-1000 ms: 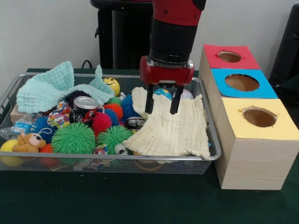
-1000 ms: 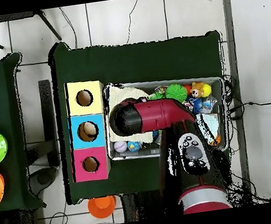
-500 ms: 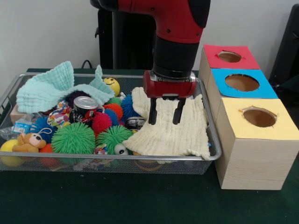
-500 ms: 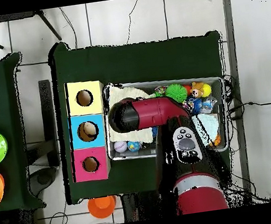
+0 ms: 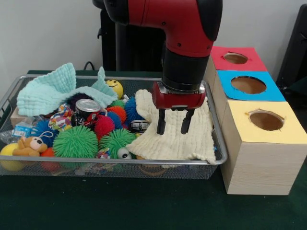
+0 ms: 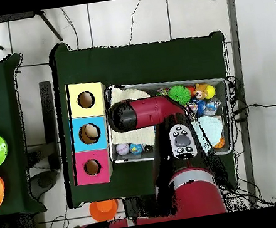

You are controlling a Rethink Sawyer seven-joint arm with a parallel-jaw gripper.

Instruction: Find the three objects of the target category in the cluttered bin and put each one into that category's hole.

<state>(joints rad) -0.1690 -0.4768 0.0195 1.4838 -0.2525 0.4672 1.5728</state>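
The bin is a silver wire-mesh basket full of toys; it also shows in the overhead view. My gripper hangs open and empty just above a pale yellow cloth at the bin's right end. In the overhead view the arm's wrist partly hides it. One printed fabric bundle lies at the left, beside a tin can. A second patterned scrap shows at the front wall, but I cannot tell what it is. The yellow-surround hole is in the nearest wooden box, right of the bin; it also shows from overhead.
Blue-surround hole and red-surround hole lie behind the yellow one. A mint cloth drapes the bin's back left. Green spiky balls, a smiley ball and a plush bear fill the left half.
The gripper has moved right and toward the bin's front wall, dropping lower over the pale yellow cloth. It stays open and empty.
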